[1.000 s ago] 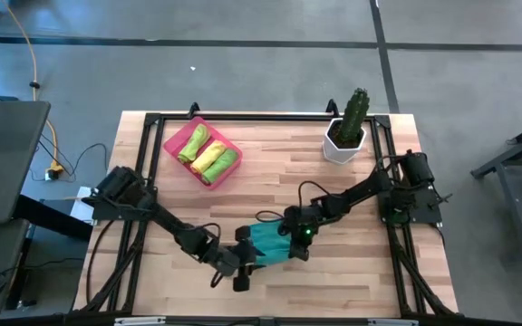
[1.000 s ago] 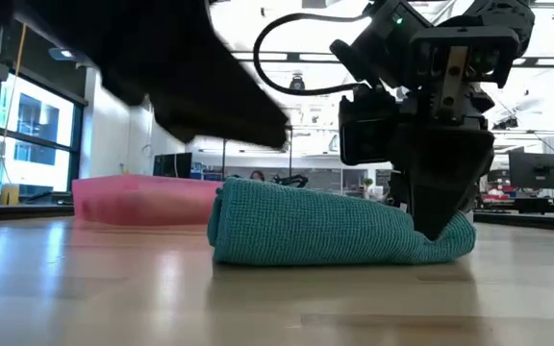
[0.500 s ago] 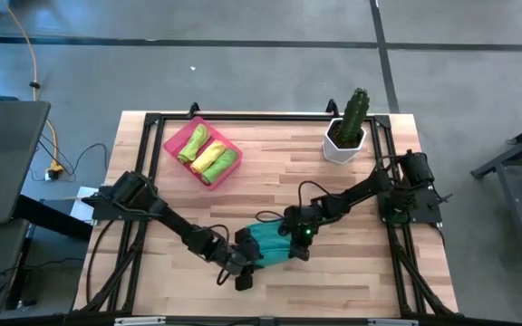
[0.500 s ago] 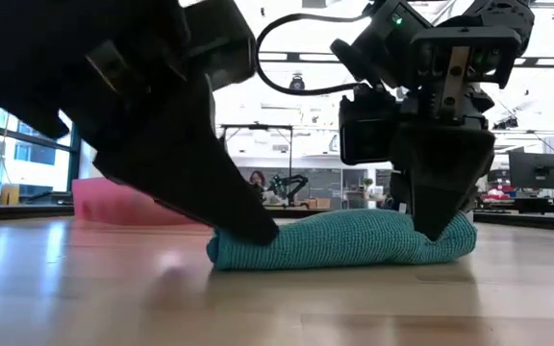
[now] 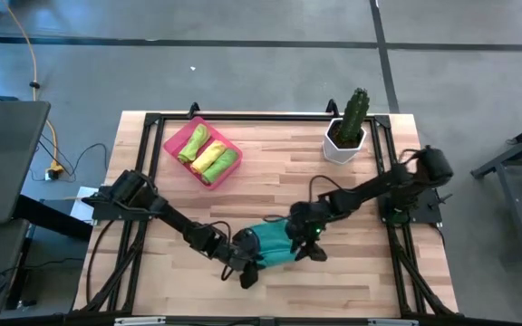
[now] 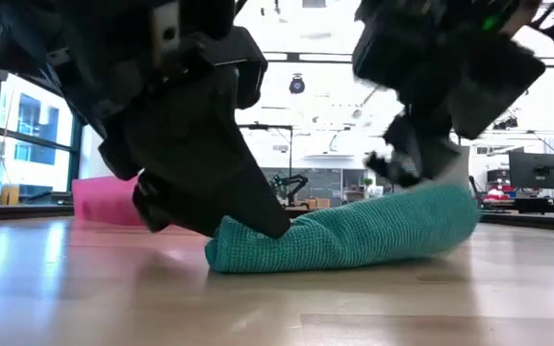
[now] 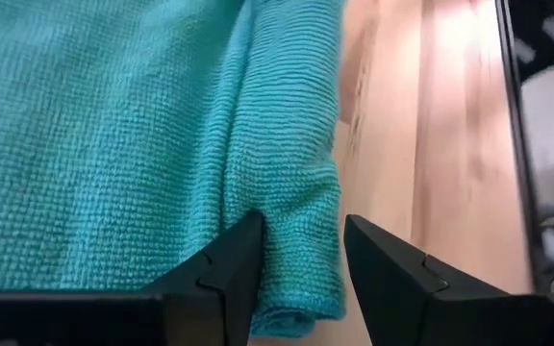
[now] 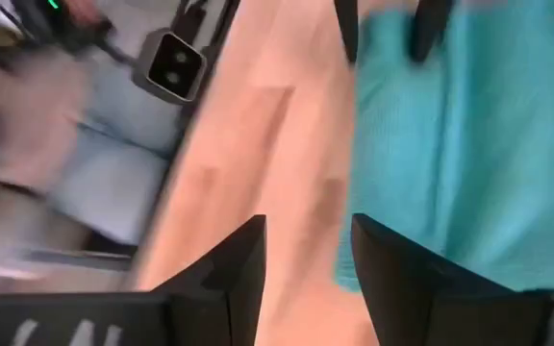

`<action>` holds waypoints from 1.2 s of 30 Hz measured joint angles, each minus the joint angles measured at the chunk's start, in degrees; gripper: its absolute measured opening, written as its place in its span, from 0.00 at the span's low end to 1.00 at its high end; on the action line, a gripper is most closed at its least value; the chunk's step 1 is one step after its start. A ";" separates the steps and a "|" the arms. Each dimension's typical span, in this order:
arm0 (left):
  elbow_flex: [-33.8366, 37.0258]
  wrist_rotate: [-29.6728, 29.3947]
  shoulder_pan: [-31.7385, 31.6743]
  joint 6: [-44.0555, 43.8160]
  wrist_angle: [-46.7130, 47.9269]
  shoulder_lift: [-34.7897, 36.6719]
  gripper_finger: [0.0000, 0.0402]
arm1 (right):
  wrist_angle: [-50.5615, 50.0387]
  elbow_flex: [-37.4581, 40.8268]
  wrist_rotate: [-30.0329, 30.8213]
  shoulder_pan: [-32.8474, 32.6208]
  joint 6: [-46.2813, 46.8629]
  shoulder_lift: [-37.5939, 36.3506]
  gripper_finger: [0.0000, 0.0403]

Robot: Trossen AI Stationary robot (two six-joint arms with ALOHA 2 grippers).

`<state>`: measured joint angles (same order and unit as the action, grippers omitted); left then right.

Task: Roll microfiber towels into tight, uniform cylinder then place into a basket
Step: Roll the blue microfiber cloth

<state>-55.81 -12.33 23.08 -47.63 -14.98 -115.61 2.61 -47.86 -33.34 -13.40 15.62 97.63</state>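
Straddling teal towel (image 7: 142, 125), left fingers (image 7: 234, 264) (spread).

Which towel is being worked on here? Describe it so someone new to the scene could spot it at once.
On the wooden table, look at the near edge, far from the pink basket and the cactus pot. The teal towel lies mostly unrolled between the left gripper and right gripper; it is the only teal one and the only one outside the basket.

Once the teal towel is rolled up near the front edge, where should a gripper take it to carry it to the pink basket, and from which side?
Probably across the middle of the teal towel, coming straight down from above. It will then lie as a low roll flat on the table, long axis running between the left gripper and right gripper, so fingers spanning its short width would likely keep the layers from unrolling. An end grip risks a loose, sagging tail.
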 joint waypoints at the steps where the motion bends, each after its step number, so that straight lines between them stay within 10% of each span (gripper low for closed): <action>1: 0.00 0.57 -0.21 -2.11 0.00 0.00 0.36 | -1.26 0.00 3.43 -0.88 -4.30 -1.62 0.36; 12: 0.00 7.89 -3.36 -15.69 0.90 0.17 0.35 | -3.80 -0.02 42.87 -16.04 -27.19 -1.82 0.37; 24: 0.00 8.39 -3.73 -16.68 1.27 0.20 0.35 | 0.05 -0.04 60.69 -23.04 -25.12 1.71 0.34; 36: 0.12 8.90 -4.72 -16.35 0.66 0.20 0.35 | 1.85 -0.09 60.23 -25.62 -18.62 4.09 0.34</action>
<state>-55.70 -3.43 18.36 -63.99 -14.33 -115.42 4.46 -47.94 26.89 -39.02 -3.01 101.73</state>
